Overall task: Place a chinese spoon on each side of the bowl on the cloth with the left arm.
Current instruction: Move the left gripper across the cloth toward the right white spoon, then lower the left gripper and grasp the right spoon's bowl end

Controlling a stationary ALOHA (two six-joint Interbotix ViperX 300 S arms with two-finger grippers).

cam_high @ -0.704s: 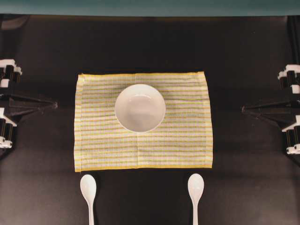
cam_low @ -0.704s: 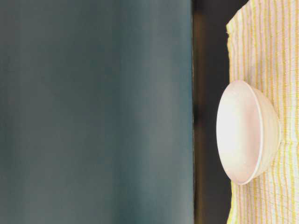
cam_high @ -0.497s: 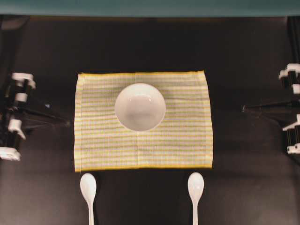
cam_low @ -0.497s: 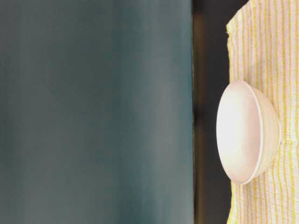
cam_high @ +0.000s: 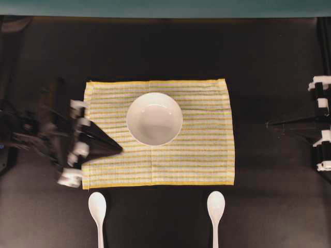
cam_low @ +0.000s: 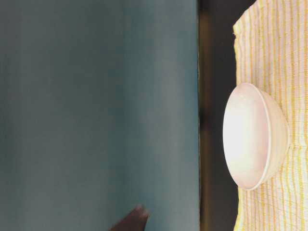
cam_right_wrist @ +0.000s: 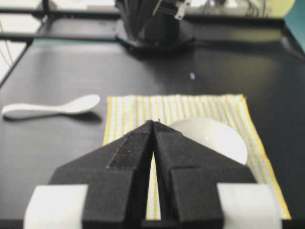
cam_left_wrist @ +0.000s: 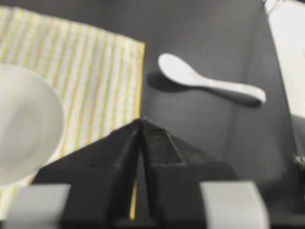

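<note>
Left claw [cam_high: 120, 150], fingers pressed together and holding nothing, hovers over the left edge of the cloth [cam_high: 196, 155], its tip pointing toward the bowl [cam_high: 154, 118] but apart from it. Bowl: white, upright on the far half of the cloth, over the centre fold. Left spoon [cam_high: 97, 209] and right spoon [cam_high: 215, 206]: both white, lying on the dark worktop [cam_high: 269, 206] just beyond the near edge of the cloth, heads toward the cloth, well apart from each other. The left spoon lies near the left claw, off the cloth corner, with bare worktop between them. Right claw [cam_right_wrist: 153, 123], fingers also together and empty, sits at the right worktop edge, clear of the cloth.
</note>
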